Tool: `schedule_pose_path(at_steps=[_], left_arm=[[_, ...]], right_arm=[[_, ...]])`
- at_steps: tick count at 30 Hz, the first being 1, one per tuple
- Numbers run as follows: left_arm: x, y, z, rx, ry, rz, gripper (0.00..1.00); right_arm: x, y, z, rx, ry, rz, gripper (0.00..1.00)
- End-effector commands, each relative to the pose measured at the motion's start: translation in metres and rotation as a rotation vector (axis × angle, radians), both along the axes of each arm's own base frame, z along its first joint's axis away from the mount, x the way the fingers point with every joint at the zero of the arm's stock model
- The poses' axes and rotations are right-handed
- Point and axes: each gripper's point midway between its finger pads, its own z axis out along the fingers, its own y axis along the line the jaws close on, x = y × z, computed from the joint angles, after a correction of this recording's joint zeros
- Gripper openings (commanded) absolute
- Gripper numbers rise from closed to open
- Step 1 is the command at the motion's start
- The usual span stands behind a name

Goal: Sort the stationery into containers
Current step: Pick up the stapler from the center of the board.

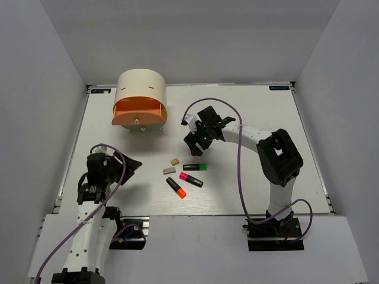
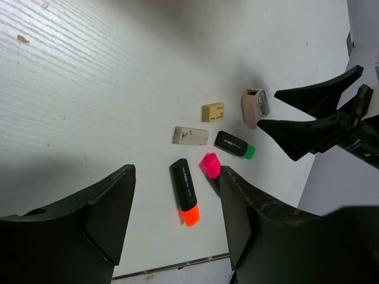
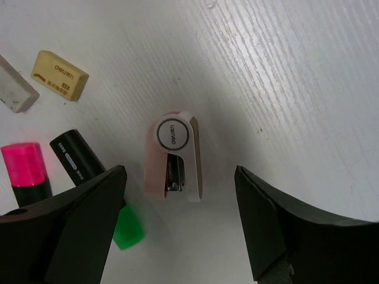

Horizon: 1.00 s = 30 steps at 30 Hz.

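- Fingers of right arm (image 3: pixel 89 225) apart, straddling pink-white piece (image 3: pixel 172 157), which lies flat on bench (image 1: pixel 266 118) (no contact visible).
- Left fingers (image 2: pixel 106 219) apart, empty, near-left of the pile.
- Green highlighter (image 1: pixel 195 167), pink highlighter (image 1: pixel 190 179), orange highlighter (image 1: pixel 176 187), beige eraser (image 3: pixel 59 74) and grey eraser (image 3: pixel 15 89) loose mid-bench.
- Cream drum (image 1: pixel 141 94) far left, well apart from them.

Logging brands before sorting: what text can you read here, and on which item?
"deli": small yellow block eraser, finer print beneath unreadable.
"deli": round white face of the pink-and-white plastic piece.
Pale labels on the black highlighters: blurred.
Blue stickers at the far corners: too small to read.
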Motion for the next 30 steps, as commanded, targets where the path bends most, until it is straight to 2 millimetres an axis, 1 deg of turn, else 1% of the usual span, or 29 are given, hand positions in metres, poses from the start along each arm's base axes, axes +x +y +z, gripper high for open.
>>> schedule_pose_path(at_steps=[1, 2, 4, 6, 7, 8, 10, 11, 13, 14, 15, 17, 18, 19, 21, 23, 24, 25, 26, 27, 28, 29, 30], left_arm=[[-0.008, 0.000, -0.003, -0.005, 0.023, 0.013, 0.69], [-0.008, 0.000, -0.003, -0.005, 0.023, 0.013, 0.69], [-0.009, -0.001, -0.002, -0.011, 0.023, 0.006, 0.69], [-0.010, -0.001, -0.004, -0.012, 0.033, 0.006, 0.69], [-0.010, -0.001, -0.004, -0.012, 0.033, 0.006, 0.69], [-0.012, -0.001, -0.006, -0.012, 0.044, 0.006, 0.69], [-0.012, -0.001, -0.004, -0.012, 0.035, 0.006, 0.69], [-0.014, -0.001, -0.006, -0.012, 0.044, 0.006, 0.69], [-0.014, -0.001, -0.004, -0.012, 0.033, 0.006, 0.69], [-0.014, -0.002, -0.003, -0.019, 0.036, 0.011, 0.69], [-0.014, -0.002, -0.002, -0.018, 0.027, 0.011, 0.69], [-0.014, -0.002, -0.008, -0.026, 0.039, 0.017, 0.69], [-0.013, -0.002, -0.005, -0.032, 0.023, 0.022, 0.69], [-0.013, -0.002, -0.005, -0.032, 0.023, 0.022, 0.69], [-0.013, -0.002, -0.005, -0.032, 0.023, 0.022, 0.69], [-0.013, -0.004, -0.004, -0.037, 0.023, 0.015, 0.69], [-0.012, -0.004, -0.003, -0.037, 0.014, 0.015, 0.69], [-0.012, -0.004, -0.003, -0.037, 0.014, 0.015, 0.69], [-0.011, -0.005, -0.001, -0.042, 0.004, 0.007, 0.69], [-0.012, -0.005, -0.005, -0.043, 0.015, 0.007, 0.69], [-0.012, -0.007, -0.006, -0.050, 0.012, -0.002, 0.69], [-0.010, -0.007, -0.004, -0.050, 0.001, -0.003, 0.69], [-0.012, -0.008, -0.008, -0.056, 0.010, -0.010, 0.69]], right_arm=[[0.011, 0.010, 0.003, -0.007, -0.036, -0.040, 0.80], [0.009, 0.015, 0.002, -0.004, -0.038, -0.032, 0.80], [0.006, 0.017, -0.001, -0.012, -0.039, -0.029, 0.80], [0.003, 0.022, -0.007, -0.027, -0.046, -0.021, 0.80], [0.005, 0.022, -0.009, -0.040, -0.054, -0.029, 0.78], [0.006, 0.024, -0.012, -0.041, -0.058, -0.030, 0.74], [0.007, 0.025, -0.011, -0.052, -0.077, -0.034, 0.68], [0.006, 0.026, -0.008, -0.050, -0.084, -0.030, 0.60], [0.005, 0.026, -0.004, -0.050, -0.090, -0.020, 0.52], [0.004, 0.027, 0.002, -0.044, -0.095, -0.013, 0.45], [0.001, 0.025, 0.001, -0.050, -0.094, 0.001, 0.41], [-0.001, 0.021, 0.001, -0.055, -0.091, 0.003, 0.37], [-0.003, 0.019, 0.004, -0.057, -0.095, 0.012, 0.32], [-0.004, 0.019, 0.004, -0.057, -0.092, 0.019, 0.32], [-0.007, 0.019, 0.018, -0.038, -0.106, 0.033, 0.30], [-0.005, 0.024, 0.049, 0.013, -0.159, 0.056, 0.30], [-0.006, 0.026, 0.052, 0.021, -0.155, 0.063, 0.30], [-0.004, 0.030, 0.080, 0.063, -0.218, 0.084, 0.30], [0.001, 0.034, 0.097, 0.090, -0.255, 0.088, 0.30], [0.001, 0.037, 0.108, 0.118, -0.269, 0.101, 0.30], [0.004, 0.042, 0.141, 0.166, -0.340, 0.116, 0.30], [0.006, 0.048, 0.161, 0.207, -0.371, 0.132, 0.30], [0.005, 0.051, 0.175, 0.238, -0.393, 0.146, 0.30]])
